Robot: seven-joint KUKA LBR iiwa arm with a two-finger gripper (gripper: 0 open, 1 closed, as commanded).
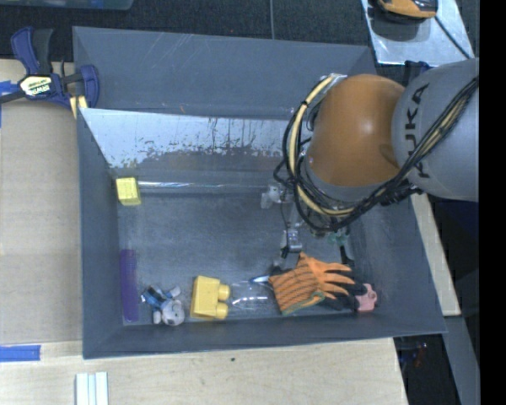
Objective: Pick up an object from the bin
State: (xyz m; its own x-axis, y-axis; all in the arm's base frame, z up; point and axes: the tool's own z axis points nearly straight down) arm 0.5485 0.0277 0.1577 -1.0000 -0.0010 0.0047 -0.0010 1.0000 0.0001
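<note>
Claw [291,248] hangs just above the orange-and-black glove [308,285] by the bin's [236,78] near wall; open or closed, cannot tell.

We find the middle of the bin [211,226] floor bare, open from the back wall to the front row. Along the front wall obstacles crowd: a purple stick [129,287], a small grey-blue toy [166,308], a yellow brick [207,299], a clear plastic piece [250,294], an orange-and-black glove [310,283] and a pink bit [368,297]. A yellow block [127,191] sits alone at the back left. The arm [354,133] overhangs the right side.
</note>
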